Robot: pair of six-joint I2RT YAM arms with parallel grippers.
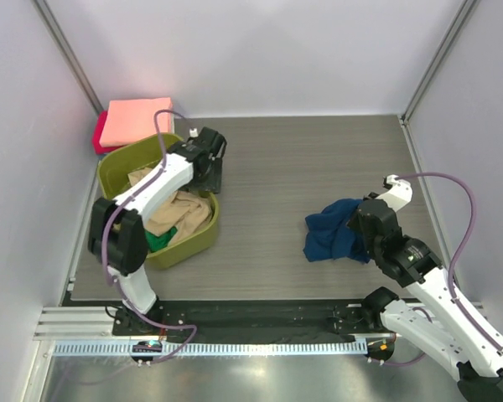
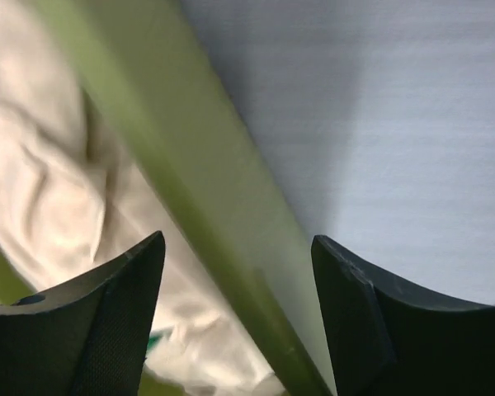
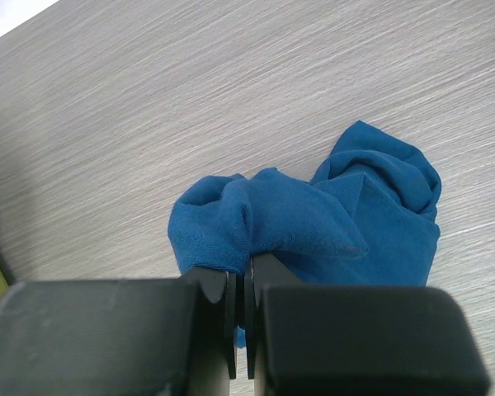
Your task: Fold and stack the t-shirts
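Closest to the arm bases, on the right side of the grey wood-grain table (image 1: 277, 159), the right gripper (image 3: 241, 268) is clenched on a fold of the blue t-shirt (image 3: 313, 223). Its two fingers are pressed together with the cloth pinched between them. The rest of the shirt lies crumpled in a loose heap on the table just beyond the fingertips.

On the left side stands the olive-green plastic tub (image 1: 116, 174). At its near end a bit of a green t-shirt (image 1: 158, 241) shows, and a rumpled tan t-shirt (image 1: 183, 213) lies past it, filling the middle of the tub. The left gripper (image 2: 238, 243) hangs over the tub's right-hand rim with its fingers (image 2: 124, 305) spread apart. One finger is over the tan cloth inside, the other is over the bare table outside, and the green wall runs between them. It holds nothing.

Farthest back, in the left corner behind the tub, a folded salmon-pink t-shirt (image 1: 136, 121) rests flat on top of a red one (image 1: 98, 139), whose edge shows at the left.
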